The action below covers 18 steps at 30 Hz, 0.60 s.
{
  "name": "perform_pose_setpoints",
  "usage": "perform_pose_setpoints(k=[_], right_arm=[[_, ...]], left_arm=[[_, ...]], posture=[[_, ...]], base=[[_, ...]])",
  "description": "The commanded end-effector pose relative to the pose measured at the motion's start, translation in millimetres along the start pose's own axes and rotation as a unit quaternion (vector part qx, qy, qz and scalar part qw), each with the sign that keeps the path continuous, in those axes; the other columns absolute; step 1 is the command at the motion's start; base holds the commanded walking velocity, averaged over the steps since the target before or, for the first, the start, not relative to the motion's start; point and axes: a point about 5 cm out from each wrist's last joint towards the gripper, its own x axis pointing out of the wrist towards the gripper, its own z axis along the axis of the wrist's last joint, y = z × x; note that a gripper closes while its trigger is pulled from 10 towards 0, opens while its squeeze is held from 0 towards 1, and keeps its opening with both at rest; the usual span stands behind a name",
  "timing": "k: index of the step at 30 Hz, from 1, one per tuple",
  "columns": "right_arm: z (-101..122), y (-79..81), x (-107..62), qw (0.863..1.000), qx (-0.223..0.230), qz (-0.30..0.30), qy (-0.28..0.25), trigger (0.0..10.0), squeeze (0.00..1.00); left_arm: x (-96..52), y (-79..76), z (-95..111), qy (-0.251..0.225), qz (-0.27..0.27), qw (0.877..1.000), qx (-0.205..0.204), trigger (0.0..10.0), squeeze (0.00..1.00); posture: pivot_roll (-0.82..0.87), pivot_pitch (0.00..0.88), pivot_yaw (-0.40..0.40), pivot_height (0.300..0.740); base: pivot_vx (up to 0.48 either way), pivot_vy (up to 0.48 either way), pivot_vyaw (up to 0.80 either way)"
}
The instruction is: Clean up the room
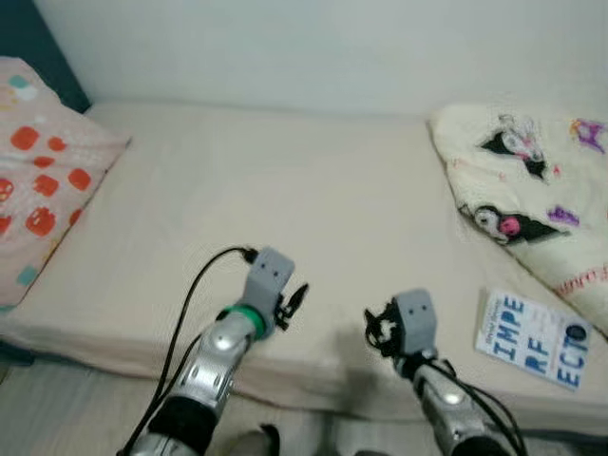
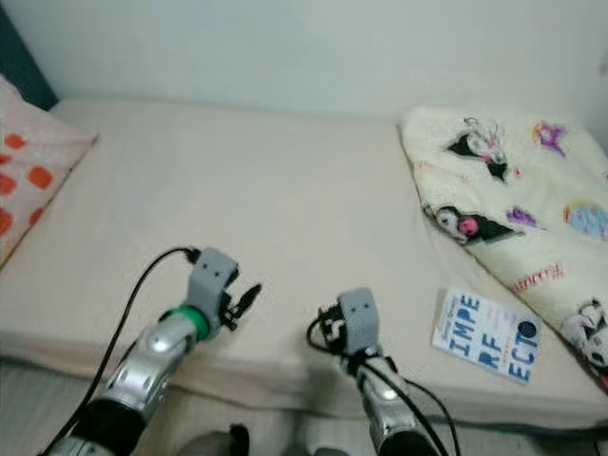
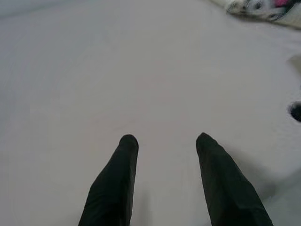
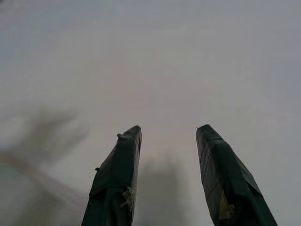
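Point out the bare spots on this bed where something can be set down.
Free: the wide cream sheet between the orange-spotted pillow and the cartoon-print blanket. Crowded: the right side, where the blue-lettered white book lies beside the blanket.
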Motion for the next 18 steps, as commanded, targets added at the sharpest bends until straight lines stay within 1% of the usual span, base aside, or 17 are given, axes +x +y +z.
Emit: perform_pose_setpoints(k=[1, 2, 8, 11, 13, 18], right_arm=[[-9.1, -3.9, -5.6, 1.0, 0.014, -0.013, 0.018, 10.0, 0.0], [-9.2, -5.2, -6.2, 1.0, 0.015, -0.016, 0.018, 10.0, 0.0], [-10.5, -6.6, -7.8, 0.999, 0.017, -0.019, 0.019, 10.0, 0.0], [-11.4, -6.4, -8.5, 0.999, 0.017, -0.019, 0.02, 10.0, 0.0], [-12.8, -5.9, -9.6, 0.999, 0.017, -0.019, 0.022, 10.0, 0.0], [-12.9, -6.1, -9.6, 0.999, 0.018, -0.018, 0.023, 10.0, 0.0]], left_arm=[[0.9, -5.8, -3.3, 0.005, -0.009, 1.0, 0.004, 10.0, 0.0], [1.4, -8.4, -2.5, 0.005, -0.012, 1.0, 0.004, 10.0, 0.0], [1.4, -11.2, -2.2, 0.002, -0.019, 1.0, 0.004, 10.0, 0.0], [1.1, -10.7, -3.4, 0.004, -0.017, 1.0, 0.001, 10.0, 0.0], [-0.6, -8.5, -7.5, 0.01, -0.011, 1.0, -0.011, 10.0, 0.0], [-1.2, -7.4, -9.9, 0.014, -0.006, 1.0, -0.012, 10.0, 0.0]], posture=[[-0.01, 0.0, 0.037, 0.74], [-0.01, 0.0, 0.038, 0.74], [-0.01, 0.0, 0.038, 0.74], [-0.01, 0.0, 0.038, 0.74], [-0.01, 0.001, 0.037, 0.74], [-0.01, 0.003, 0.035, 0.74]], base=[[0.0, 0.0, 0.0], [0.0, 0.0, 0.0], [0.0, 0.0, 0.0], [0.0, 0.0, 0.0], [0.0, 0.0, 0.0], [0.0, 0.0, 0.0]])
